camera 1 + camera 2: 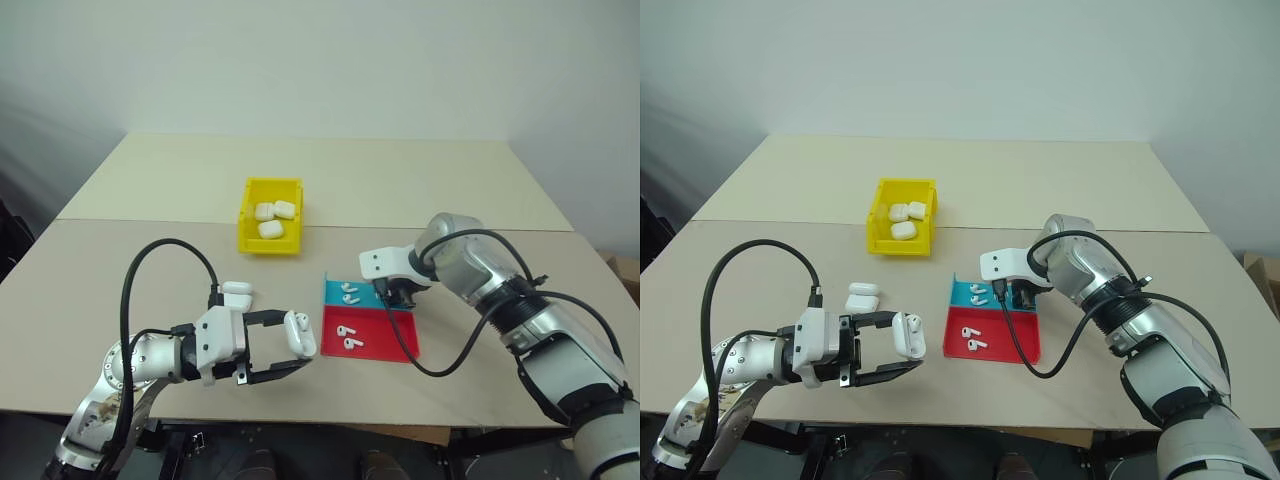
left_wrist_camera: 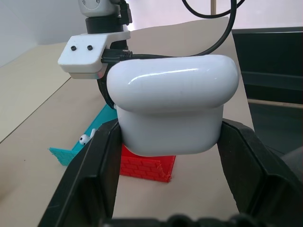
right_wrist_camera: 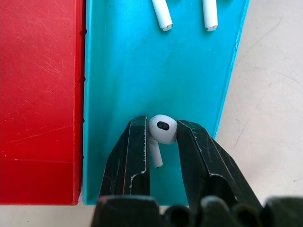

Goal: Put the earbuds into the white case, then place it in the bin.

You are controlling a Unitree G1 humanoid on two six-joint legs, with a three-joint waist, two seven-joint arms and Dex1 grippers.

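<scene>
My right gripper pinches an earbud, still in the tray; my left gripper, clamping the case, waits leftward.

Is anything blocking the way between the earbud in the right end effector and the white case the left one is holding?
Nothing visible. The tiny white glossy earbud sits between the right end effector fingers over the blue tray section; mostly the tray, with other earbuds in it, separates it from the small white glossy case in the left end effector.

A pale beige table, made of two tops joined along a seam that crosses its width, stands against a plain white wall under soft even light, with a strip of dark floor below its near edge
</scene>
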